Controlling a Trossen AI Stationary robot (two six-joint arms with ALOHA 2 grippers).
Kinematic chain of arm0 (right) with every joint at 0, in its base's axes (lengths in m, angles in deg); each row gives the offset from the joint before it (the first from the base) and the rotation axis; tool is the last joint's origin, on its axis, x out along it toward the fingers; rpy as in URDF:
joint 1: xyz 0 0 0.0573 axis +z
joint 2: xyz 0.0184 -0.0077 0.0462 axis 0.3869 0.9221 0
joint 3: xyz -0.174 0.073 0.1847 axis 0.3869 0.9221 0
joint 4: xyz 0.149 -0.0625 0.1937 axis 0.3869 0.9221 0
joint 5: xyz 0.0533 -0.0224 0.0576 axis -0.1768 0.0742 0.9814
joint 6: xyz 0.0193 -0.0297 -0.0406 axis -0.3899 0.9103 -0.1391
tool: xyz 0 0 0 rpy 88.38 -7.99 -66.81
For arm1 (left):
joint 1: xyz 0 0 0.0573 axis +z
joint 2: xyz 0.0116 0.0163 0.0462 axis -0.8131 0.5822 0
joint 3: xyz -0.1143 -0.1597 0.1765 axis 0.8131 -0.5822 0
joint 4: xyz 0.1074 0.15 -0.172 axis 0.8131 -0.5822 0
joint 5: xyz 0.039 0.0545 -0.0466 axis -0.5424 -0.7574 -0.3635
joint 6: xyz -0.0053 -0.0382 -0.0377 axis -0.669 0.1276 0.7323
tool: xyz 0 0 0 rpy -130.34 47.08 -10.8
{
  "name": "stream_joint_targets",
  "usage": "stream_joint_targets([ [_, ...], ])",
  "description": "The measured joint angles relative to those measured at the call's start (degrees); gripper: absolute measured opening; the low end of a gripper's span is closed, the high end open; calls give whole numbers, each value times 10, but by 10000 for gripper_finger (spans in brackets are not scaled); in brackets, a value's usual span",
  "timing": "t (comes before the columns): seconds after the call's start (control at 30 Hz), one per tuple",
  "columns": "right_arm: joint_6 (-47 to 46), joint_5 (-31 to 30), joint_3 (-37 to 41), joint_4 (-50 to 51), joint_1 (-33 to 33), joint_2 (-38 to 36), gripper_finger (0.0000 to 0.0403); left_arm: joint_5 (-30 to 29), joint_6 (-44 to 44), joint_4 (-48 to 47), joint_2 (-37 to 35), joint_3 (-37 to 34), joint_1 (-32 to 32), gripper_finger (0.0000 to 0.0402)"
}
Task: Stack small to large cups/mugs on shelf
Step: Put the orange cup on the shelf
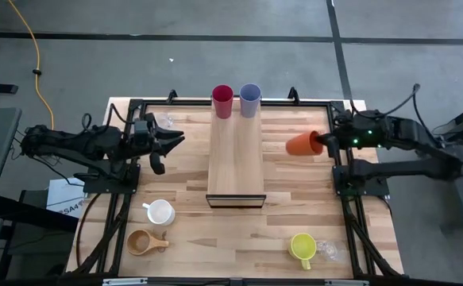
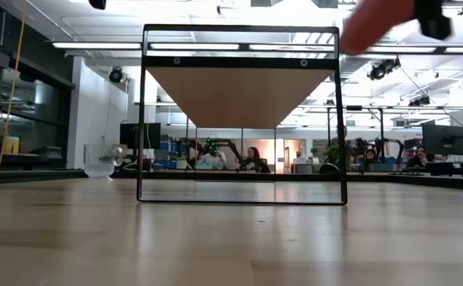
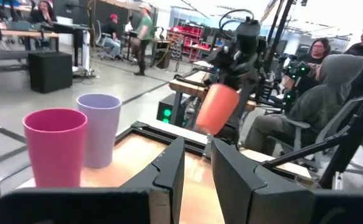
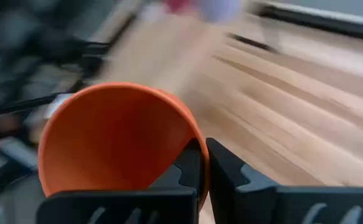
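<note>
**Right arm holds an orange cup in the air beside the shelf**

Seen from above, a wooden table (image 1: pixel 239 238) carries a long narrow shelf (image 1: pixel 235 163) running down its middle. At the far end of the shelf a red cup (image 1: pixel 222 101) and a lavender cup (image 1: pixel 250 100) stand upright, side by side and nearly touching.

The right arm reaches in from the right side of the table, stretched roughly level toward the shelf. The right gripper (image 1: pixel 320 144) has its jaws pressed together on the rim of an orange cup (image 1: pixel 301 144), one jaw inside the cup and one outside. The cup is tipped on its side, held off the table, its base pointing toward the shelf, a short way right of the shelf's far half. In the low view it shows as a blurred orange shape beside the top right corner of the shelf frame.

The left arm rests along the left edge of the table, folded and pointing toward the shelf. The left gripper (image 1: pixel 167 147) hangs over the table left of the shelf, its jaws slightly parted and holding nothing.

On the near left of the table sit a white mug (image 1: pixel 160 212) and a brown wooden cup (image 1: pixel 143 242) with a handle. A yellow mug (image 1: pixel 302 245) sits near right, with a clear glass (image 1: pixel 329 251) just beside it. Another clear glass (image 1: pixel 164 120) lies at the far left, by the left gripper.
</note>
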Motion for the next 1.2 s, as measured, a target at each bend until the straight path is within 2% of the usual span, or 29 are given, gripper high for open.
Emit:
stream_joint_targets([
  [0.23, 100, 5, 0, -241, 73, 32, 0, 8, 3, 31, 11, 0, 0, 69],
  [0.37, 155, 5, 0, -317, 81, 55, 0, 29, 0, 48, 9, 0, 0, 69],
  [0.6, 214, 6, 0, -326, 80, 86, 0, 78, 0, 46, 11, 0, 0, 69],
  [1.03, 206, 6, 0, -326, 79, 80, 0, 77, -1, 46, 11, 0, 0, 69],
  [1.2, 174, -51, -34, -291, 71, 120, 0, 77, -2, 46, 11, 0, 0, 69],
])
